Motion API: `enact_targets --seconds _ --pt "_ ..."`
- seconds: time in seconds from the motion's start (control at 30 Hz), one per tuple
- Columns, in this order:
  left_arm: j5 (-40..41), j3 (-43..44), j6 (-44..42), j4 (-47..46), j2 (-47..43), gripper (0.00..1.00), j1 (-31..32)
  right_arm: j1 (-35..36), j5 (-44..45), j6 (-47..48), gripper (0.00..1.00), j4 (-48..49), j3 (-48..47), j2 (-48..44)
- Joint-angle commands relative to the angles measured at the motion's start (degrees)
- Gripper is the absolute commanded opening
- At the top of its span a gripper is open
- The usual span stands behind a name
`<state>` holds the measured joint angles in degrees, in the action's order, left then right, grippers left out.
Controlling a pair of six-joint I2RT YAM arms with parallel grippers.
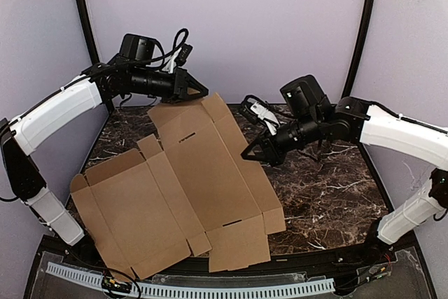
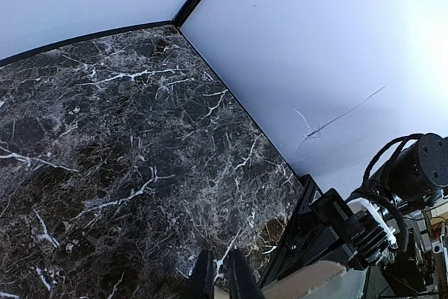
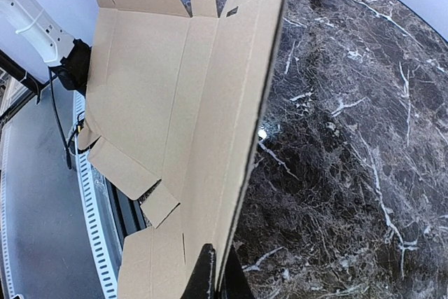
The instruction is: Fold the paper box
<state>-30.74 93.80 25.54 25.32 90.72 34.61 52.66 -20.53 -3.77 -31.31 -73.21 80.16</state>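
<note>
The paper box (image 1: 203,173) is a flat brown die-cut cardboard sheet with flaps and slots. Its near left part rests on the table, while its far and right edges are lifted. My left gripper (image 1: 201,93) is shut on the sheet's far corner. In the left wrist view its fingers (image 2: 203,278) stand nearly together with a sliver of cardboard between them. My right gripper (image 1: 250,153) is shut on the sheet's raised right edge. In the right wrist view the paper box (image 3: 175,103) stretches away from the right gripper (image 3: 218,281), which pinches its edge.
The dark marble table (image 1: 329,194) lies bare to the right of the sheet. Pale walls and black frame posts (image 1: 360,26) close in the back. A white perforated strip (image 1: 210,290) runs along the near edge. The right arm (image 2: 406,173) shows in the left wrist view.
</note>
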Motion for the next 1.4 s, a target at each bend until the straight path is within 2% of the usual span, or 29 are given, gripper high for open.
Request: enact_targets --seconds 0.0,0.53,1.0,1.37 --pt "-3.58 0.03 -0.6 -1.3 0.32 0.08 0.29 1.9 -0.59 3.49 0.0 1.44 -2.75 1.03" --pt "-7.16 -6.75 -4.71 0.08 -5.78 0.08 1.79 1.83 8.59 -1.88 0.0 -2.71 -9.91 6.02" --pt "-4.67 -13.48 -5.2 -2.78 -10.62 0.08 5.0 1.83 9.35 -5.88 0.0 -2.74 -13.65 8.95" --pt "-3.75 -14.6 -3.48 -6.67 -7.53 0.08 6.12 2.04 6.43 -5.87 0.0 -1.25 -13.0 8.54"
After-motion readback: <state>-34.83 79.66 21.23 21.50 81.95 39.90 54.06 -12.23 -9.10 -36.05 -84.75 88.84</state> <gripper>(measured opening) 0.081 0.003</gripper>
